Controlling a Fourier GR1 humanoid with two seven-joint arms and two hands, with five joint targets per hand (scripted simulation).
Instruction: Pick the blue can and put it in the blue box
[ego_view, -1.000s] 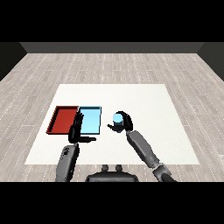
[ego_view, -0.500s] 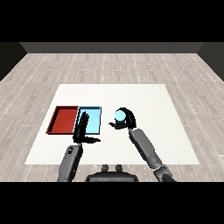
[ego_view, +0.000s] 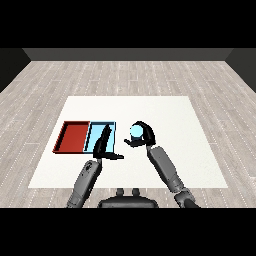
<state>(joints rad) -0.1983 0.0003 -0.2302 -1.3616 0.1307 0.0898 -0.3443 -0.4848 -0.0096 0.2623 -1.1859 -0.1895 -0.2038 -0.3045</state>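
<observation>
Curling round blue can (ego_view: 135, 131), right hand (ego_view: 144, 135) holds it upright just right of blue box (ego_view: 95, 133). Box lies leftward of can, close by. Left hand (ego_view: 103, 146) spread, fingers straight, over box near edge, empty.

Counted: one blue can (ego_view: 136, 131), one red tray (ego_view: 73, 137), one light blue tray (ego_view: 96, 133), one white table (ego_view: 165, 112).
</observation>
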